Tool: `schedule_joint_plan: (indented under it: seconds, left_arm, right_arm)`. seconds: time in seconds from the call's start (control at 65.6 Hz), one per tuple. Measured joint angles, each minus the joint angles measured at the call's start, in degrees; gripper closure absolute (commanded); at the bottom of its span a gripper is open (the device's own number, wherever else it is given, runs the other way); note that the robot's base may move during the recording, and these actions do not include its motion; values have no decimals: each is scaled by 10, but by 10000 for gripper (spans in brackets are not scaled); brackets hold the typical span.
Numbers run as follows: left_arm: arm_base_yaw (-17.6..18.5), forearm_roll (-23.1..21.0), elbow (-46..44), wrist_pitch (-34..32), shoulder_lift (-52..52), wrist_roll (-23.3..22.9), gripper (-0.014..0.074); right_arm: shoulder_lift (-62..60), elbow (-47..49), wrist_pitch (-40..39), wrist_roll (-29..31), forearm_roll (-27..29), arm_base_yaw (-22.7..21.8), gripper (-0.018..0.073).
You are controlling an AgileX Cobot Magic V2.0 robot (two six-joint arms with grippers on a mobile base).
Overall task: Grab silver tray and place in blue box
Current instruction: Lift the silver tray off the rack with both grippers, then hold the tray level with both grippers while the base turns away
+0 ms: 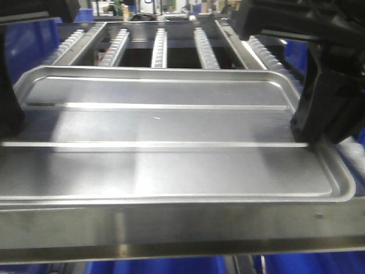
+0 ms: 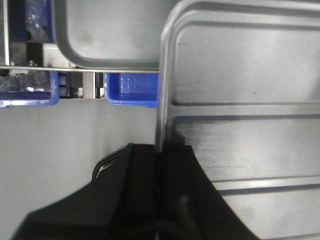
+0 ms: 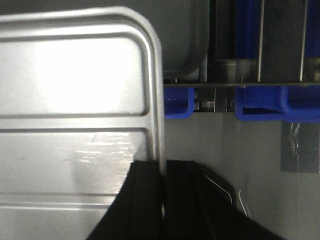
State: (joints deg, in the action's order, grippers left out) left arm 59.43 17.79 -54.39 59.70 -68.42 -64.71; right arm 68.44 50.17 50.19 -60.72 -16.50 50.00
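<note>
**Operator:** What's around the tray?

**Spotter:** Your silver tray (image 1: 171, 123) fills the front view, lying level, with two long ridges across it. It is held at both short ends. Behind it is a rack with white roller strips (image 1: 159, 48); I count five. One steel rail (image 1: 171, 228) runs just in front of the near long rim. I can't tell whether they touch. Blue plastic shows below the rail and at both sides.

**Operator:** Claws?

**Spotter:** Two, both gripping. Your left claw (image 2: 160, 150) is clamped over the tray's left rim, a finger on each side of it. Your right claw (image 3: 163, 167) grips the right rim the same way. The front view gives only black bulk at the tray's ends; the grip shows in the wrist views alone.

**Operator:** And the box?

**Spotter:** Only the wrist views look down.
- **Left wrist:** grey floor (image 2: 75, 130) and two blue crates. One blue box (image 2: 131, 91) is close to the tray's edge in the picture, and the other is at the far left.
- **Right wrist:** two blue crates again, plus one dark patch (image 3: 300, 145) on the floor.
- **Both:** a grey round-cornered pan (image 2: 100, 35) up on the rack.

The tray's edge borders the nearest crate in both wrist views. I can't tell which crate is yours.
</note>
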Motion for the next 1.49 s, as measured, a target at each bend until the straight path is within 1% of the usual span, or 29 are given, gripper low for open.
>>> schedule_joint_plan:
  seconds: [1.494]
  left_arm:
    - [1,0,0,0,0,-1,701]
  right_arm:
    - [-1,0,2,-1,0,0,499]
